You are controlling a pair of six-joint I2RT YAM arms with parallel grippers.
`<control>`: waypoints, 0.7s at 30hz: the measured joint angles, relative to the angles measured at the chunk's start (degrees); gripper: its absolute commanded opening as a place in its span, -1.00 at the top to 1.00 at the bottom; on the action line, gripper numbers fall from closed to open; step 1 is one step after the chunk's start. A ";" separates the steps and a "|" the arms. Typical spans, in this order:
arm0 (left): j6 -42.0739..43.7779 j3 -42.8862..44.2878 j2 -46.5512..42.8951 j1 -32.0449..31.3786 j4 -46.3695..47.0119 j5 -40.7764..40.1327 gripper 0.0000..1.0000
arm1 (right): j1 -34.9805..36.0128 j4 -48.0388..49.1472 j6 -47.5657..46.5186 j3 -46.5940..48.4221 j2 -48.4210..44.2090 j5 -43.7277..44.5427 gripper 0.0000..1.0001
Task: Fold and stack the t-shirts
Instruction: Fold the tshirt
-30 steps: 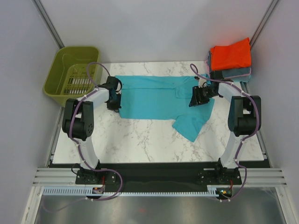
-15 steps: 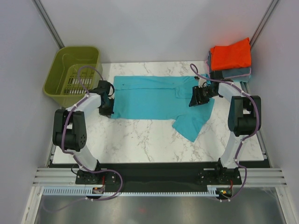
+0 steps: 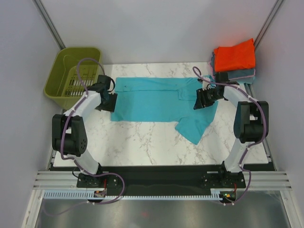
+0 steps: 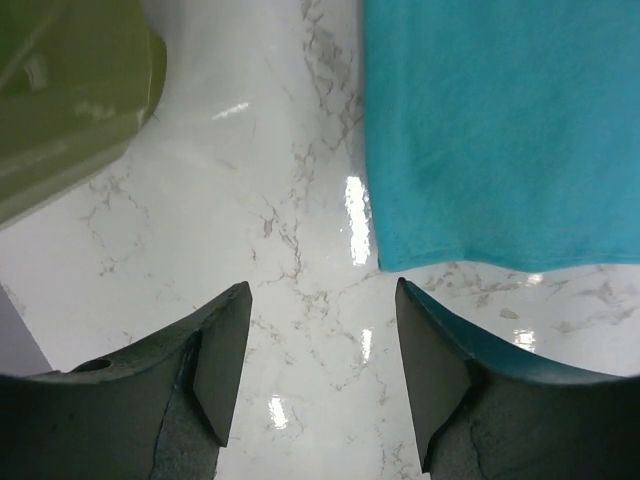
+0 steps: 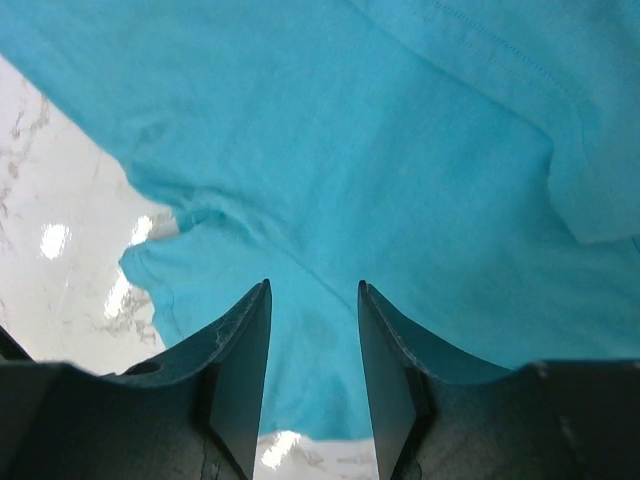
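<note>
A teal t-shirt (image 3: 156, 97) of soft, matte knit is spread flat across a glossy white table (image 3: 142, 137) veined in grey like marble, with a rumpled flap trailing toward the near right. At the far right corner a bright orange-red folded shirt (image 3: 234, 55) is stacked on a grey-blue folded one (image 3: 236, 74). An olive-green plastic basket (image 3: 73, 71) with a slotted floor is set just off the far left corner. The stack is shown only by the overhead view. The left gripper (image 4: 320, 288) is held at the teal shirt's left edge with its dark, wedge-shaped fingers (image 4: 215, 370) spread wide, and only bare marble is seen between them. In the left wrist view the shirt's straight edge and square corner are made out at the upper right, light glints are picked up on the stone, and a smooth rounded corner of the basket is caught at the upper left. The right gripper (image 5: 313, 286) is poised over the shirt's right part with its fingers (image 5: 240, 370) parted and nothing pinched. Teal cloth fills the gap, and a stitched seam and a puckered fold at the cloth's edge are revealed in that view alone.
</note>
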 measured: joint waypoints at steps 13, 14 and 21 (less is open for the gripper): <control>10.86 2.12 -0.15 -4.39 1.07 19.23 -0.27 | 11.39 -3.80 -28.98 -19.65 -33.94 9.11 0.01; 12.61 1.16 -0.11 -4.55 1.77 19.04 -0.27 | 12.57 -4.11 -30.14 -21.18 -35.60 9.84 0.00; 18.40 -3.56 -0.13 -4.31 3.89 15.61 -0.28 | 19.98 -4.79 -35.67 -31.69 -47.36 13.90 0.01</control>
